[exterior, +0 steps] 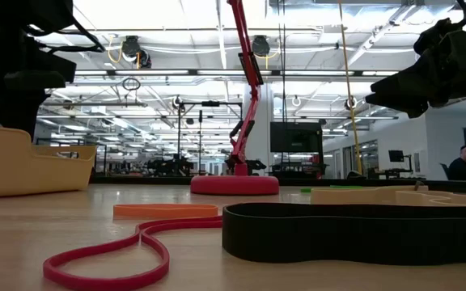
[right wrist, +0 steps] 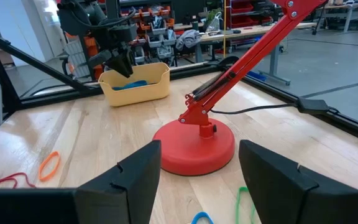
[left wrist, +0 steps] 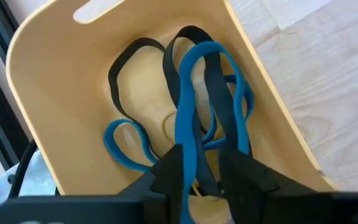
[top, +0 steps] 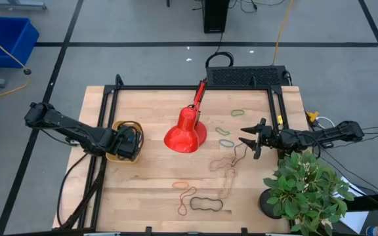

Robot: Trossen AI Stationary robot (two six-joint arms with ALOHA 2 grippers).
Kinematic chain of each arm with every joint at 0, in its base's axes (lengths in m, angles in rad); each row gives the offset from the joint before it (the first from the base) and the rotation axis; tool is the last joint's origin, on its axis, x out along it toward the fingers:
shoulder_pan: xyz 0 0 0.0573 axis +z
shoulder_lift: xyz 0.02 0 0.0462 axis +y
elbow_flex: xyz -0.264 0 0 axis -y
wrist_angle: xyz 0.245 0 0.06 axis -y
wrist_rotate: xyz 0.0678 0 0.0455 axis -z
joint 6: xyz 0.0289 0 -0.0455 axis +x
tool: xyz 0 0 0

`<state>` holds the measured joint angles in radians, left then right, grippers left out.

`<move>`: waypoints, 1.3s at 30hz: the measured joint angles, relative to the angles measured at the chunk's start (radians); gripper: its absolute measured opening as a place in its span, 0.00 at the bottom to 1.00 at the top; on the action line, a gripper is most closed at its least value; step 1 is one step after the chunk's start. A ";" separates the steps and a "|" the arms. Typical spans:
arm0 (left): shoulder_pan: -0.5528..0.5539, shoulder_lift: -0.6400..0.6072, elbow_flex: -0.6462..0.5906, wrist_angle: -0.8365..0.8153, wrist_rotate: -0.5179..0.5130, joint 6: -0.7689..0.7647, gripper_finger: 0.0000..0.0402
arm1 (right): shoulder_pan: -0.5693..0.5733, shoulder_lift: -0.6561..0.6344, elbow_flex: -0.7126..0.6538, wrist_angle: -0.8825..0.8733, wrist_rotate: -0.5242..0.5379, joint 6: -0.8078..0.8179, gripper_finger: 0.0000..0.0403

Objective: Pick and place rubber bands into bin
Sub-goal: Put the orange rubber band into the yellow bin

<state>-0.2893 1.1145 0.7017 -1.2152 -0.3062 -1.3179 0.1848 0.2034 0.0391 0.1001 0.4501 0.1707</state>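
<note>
The yellow bin point(top: 119, 124) stands at the table's left side. Black and blue rubber bands point(left wrist: 135, 93) lie in it. My left gripper point(left wrist: 201, 177) points down into the bin, open, with a blue band point(left wrist: 188, 124) running up between its fingers. More rubber bands lie flat on the table: black point(top: 206, 204), red point(top: 187, 200), orange point(top: 180, 185), tan point(top: 227, 177), green point(top: 238, 113). My right gripper point(top: 249, 137) waits open at the right side, level, facing the lamp, with nothing between its fingers. My left gripper comes at the bin from above. One stretch of the blue band point(left wrist: 186, 165) runs up between the fingers and lies against one finger point(left wrist: 169, 174); the other finger stands apart from it. The band's lower loops rest on the bin's floor.
A red desk lamp point(top: 186, 134) stands mid-table between the bin and my right gripper, its arm reaching to the far edge. A potted plant point(top: 307, 190) fills the near right corner. A black frame point(top: 195, 87) borders the table.
</note>
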 joint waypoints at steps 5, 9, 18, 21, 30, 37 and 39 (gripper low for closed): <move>0.000 0.000 0.000 0.000 0.000 0.013 0.41 | 0.000 0.000 0.000 0.000 -0.001 0.000 0.52; 0.000 -0.004 0.019 -0.001 -0.002 0.078 0.49 | 0.000 0.000 0.000 0.000 -0.001 0.000 0.52; 0.000 -0.004 0.167 0.024 -0.063 0.318 0.53 | 0.000 0.000 0.000 0.000 -0.001 0.000 0.52; 0.000 -0.005 0.206 0.096 -0.056 0.428 0.53 | 0.000 0.000 0.000 0.000 -0.001 0.000 0.52; -0.057 -0.004 0.219 0.512 0.045 0.793 0.53 | 0.000 0.000 0.000 0.000 -0.001 -0.003 0.52; -0.119 0.010 0.219 0.750 0.044 0.859 0.53 | 0.000 0.000 0.000 0.000 -0.001 -0.003 0.52; -0.138 0.027 0.219 0.781 0.044 0.867 0.53 | 0.000 0.000 0.000 0.000 -0.002 -0.003 0.52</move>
<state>-0.4274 1.1417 0.9211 -0.4343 -0.2623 -0.4509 0.1848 0.2031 0.0391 0.0998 0.4484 0.1673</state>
